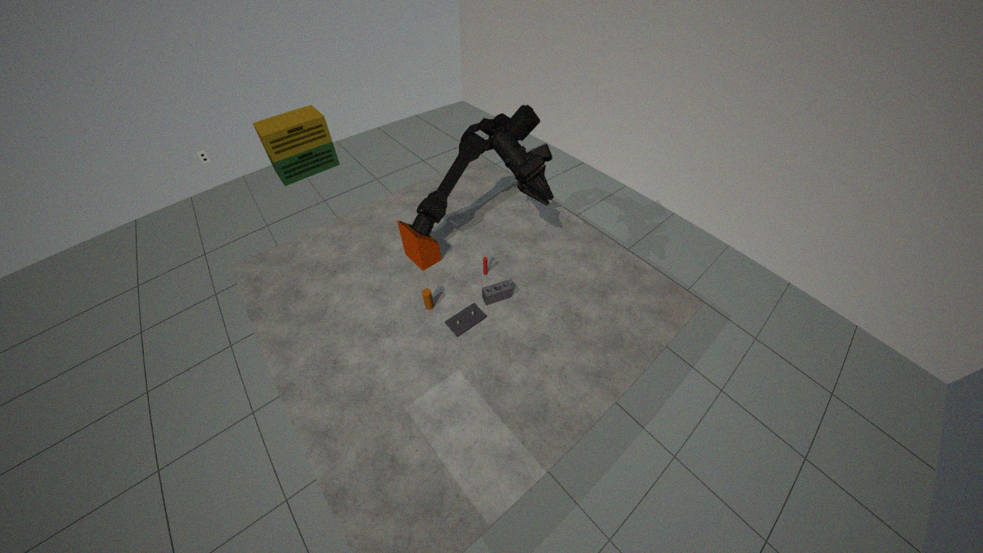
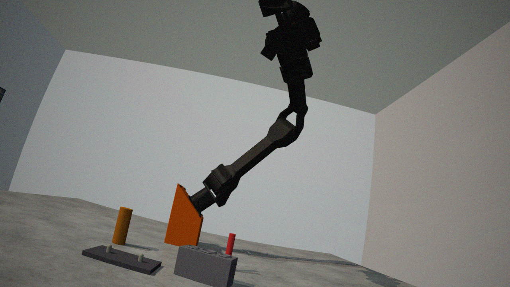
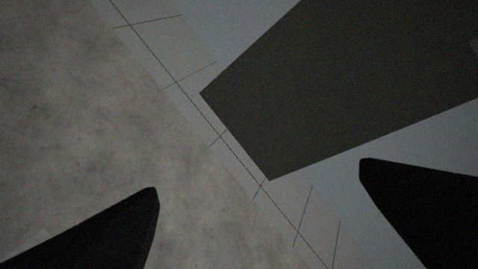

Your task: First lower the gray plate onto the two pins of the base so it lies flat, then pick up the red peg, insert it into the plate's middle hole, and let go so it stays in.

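Observation:
The gray plate [image 1: 499, 293] [image 2: 204, 265], a block with three holes along its top, stands on the mottled surface beside the base. The dark flat base [image 1: 468, 325] [image 2: 122, 259] carries two short pale pins, with nothing on them. The red peg [image 1: 484, 266] [image 2: 231, 244] stands upright behind the plate, apart from it; the plate hides its foot in the exterior view. My gripper [image 1: 550, 200] [image 3: 259, 183] is open and empty, high and well away from all three. Its fingertips cannot be made out in the exterior view.
An orange cylinder [image 1: 428, 299] [image 2: 122, 225] stands upright near the base. The orange wedge [image 1: 419, 249] [image 2: 183, 225] under the arm is behind these parts. A yellow and green box [image 1: 296, 145] is at the back left. A large dark panel [image 3: 343, 90] shows in the wrist view.

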`<state>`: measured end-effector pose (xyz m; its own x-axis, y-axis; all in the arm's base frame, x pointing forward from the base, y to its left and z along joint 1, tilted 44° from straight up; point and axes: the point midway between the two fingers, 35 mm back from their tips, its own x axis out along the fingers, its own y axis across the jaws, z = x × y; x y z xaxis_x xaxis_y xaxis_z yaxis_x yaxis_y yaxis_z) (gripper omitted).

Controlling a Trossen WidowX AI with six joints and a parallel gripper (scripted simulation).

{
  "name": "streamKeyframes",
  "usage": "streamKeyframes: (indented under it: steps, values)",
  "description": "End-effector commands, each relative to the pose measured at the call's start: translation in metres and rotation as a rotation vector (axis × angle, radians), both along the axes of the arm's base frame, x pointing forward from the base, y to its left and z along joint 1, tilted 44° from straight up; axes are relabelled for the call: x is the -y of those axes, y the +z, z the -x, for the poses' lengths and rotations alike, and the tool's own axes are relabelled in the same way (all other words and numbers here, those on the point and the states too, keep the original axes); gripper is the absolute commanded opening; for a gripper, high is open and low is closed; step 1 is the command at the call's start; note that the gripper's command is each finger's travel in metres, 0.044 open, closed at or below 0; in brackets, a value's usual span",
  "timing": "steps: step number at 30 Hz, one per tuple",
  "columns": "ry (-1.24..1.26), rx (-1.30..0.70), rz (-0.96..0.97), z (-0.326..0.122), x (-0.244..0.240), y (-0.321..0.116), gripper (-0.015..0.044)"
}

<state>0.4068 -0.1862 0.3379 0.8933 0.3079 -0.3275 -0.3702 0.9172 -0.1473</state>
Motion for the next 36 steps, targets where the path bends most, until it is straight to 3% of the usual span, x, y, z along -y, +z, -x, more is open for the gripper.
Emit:
streamKeyframes:
  steps: [1,8,15,36]
  values:
    - [0.093,-0.129,0.028,-0.009,-0.022,-0.054,0.0440]
    - [0.386,-0.391,0.086,0.001,-0.085,-0.157,0.0440]
    - [0.768,-0.604,0.112,0.053,-0.143,-0.239,0.0440]
    - [0.809,-0.618,0.108,0.053,-0.205,-0.294,0.0440]
